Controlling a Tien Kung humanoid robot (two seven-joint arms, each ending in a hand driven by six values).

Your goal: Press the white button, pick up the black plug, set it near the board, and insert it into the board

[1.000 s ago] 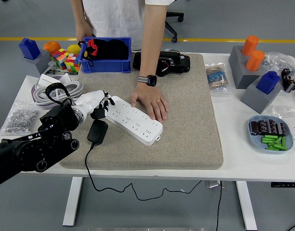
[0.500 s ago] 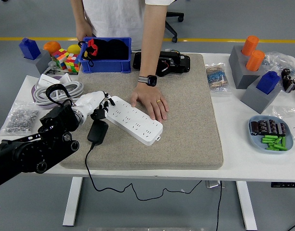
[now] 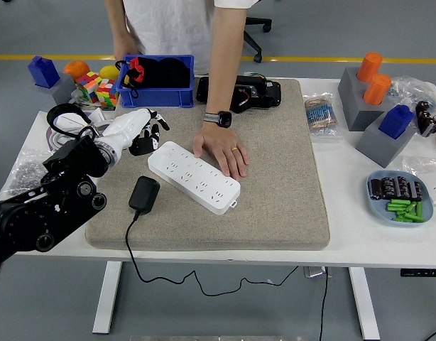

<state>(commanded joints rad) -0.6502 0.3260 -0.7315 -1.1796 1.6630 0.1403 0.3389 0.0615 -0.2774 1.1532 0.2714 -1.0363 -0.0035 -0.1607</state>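
Head view: left robot hand point(image 3: 138, 131) hangs above the grey mat point(image 3: 275, 185), just beyond the far left end of the white power strip point(image 3: 194, 177), fingers loosely spread, holding nothing. Power strip lies diagonally on the mat. Black plug point(image 3: 144, 194) lies on the mat near the strip's left end, on its near side, apart from the hand; its cable point(image 3: 143, 266) runs off the table's near edge. A person's hand point(image 3: 219, 150) rests flat on the mat, touching the strip's far side. Right arm not visible.
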